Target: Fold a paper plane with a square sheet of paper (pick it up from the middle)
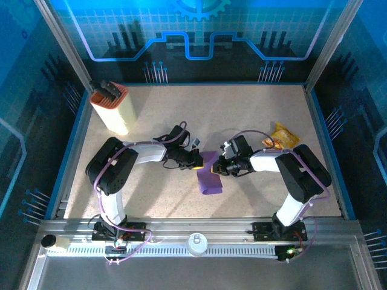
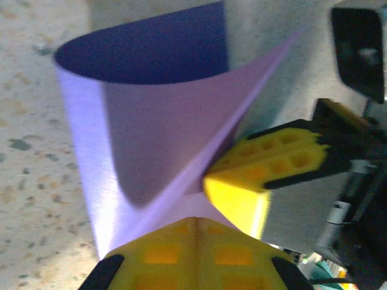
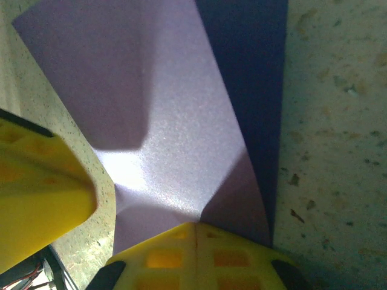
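Speckled beige worktop (image 1: 254, 115) inside a blue-lit enclosure, seen from above. Upper left, a tall cream-and-orange box (image 1: 112, 113) stands with its top open and something dark (image 1: 109, 89) poking out; what it is, I can't tell. On the right, a yellow-orange snack packet (image 1: 282, 136) lies on the surface.

Dead centre, the purple square sheet of paper (image 1: 210, 179) sits between the two arms, and only the right one has hold of it. The left gripper (image 1: 195, 159) comes in from the left and the right gripper (image 1: 219, 168) from the right, and they nearly meet near the sheet's middle.

In the left wrist view, the yellow fingers (image 2: 157, 254) are pressed together over the sheet. It bows up into a curl, dark inside, with a diagonal edge running across it. In the right wrist view, the fingers (image 3: 230, 257) are together too, clamped on the same purple sheet.
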Tool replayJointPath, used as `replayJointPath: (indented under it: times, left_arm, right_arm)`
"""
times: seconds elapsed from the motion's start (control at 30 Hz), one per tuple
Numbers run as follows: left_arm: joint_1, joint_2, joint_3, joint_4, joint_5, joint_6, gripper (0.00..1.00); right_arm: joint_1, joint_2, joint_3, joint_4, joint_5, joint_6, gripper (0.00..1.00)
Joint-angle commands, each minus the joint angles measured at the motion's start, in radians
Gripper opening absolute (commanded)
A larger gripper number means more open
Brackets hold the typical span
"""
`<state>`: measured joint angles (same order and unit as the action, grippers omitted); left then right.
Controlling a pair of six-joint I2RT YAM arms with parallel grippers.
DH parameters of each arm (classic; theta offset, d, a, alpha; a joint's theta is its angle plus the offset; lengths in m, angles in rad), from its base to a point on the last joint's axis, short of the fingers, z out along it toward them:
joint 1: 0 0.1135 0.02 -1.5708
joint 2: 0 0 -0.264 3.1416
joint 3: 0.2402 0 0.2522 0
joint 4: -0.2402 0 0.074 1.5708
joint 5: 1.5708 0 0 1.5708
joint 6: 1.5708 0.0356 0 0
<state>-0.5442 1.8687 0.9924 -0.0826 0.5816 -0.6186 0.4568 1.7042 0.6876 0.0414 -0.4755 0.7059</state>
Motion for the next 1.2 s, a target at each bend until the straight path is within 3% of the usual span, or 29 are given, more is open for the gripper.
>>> replayJointPath:
  times: [0.0,0.23,0.53,0.73,1.17]
  left_arm:
    - [0.007,0.026,-0.016,-0.055,-0.075,0.068,0.00]
    - [0.013,0.059,-0.038,-0.097,-0.137,0.103,0.00]
    - [0.011,-0.058,0.002,-0.032,-0.040,0.056,0.00]
    - [0.003,-0.003,0.039,-0.004,-0.021,0.068,0.00]
    - [0.020,0.100,-0.004,-0.044,-0.145,0.083,0.00]
  right_arm:
    - [-0.015,0.031,-0.060,-0.160,0.129,-0.002,0.05]
    - [-0.015,0.030,-0.077,-0.144,0.130,0.003,0.04]
    - [-0.015,0.029,-0.077,-0.148,0.135,0.001,0.05]
    - [-0.015,0.031,-0.069,-0.151,0.131,0.004,0.05]
    - [-0.015,0.026,-0.086,-0.143,0.132,0.009,0.05]
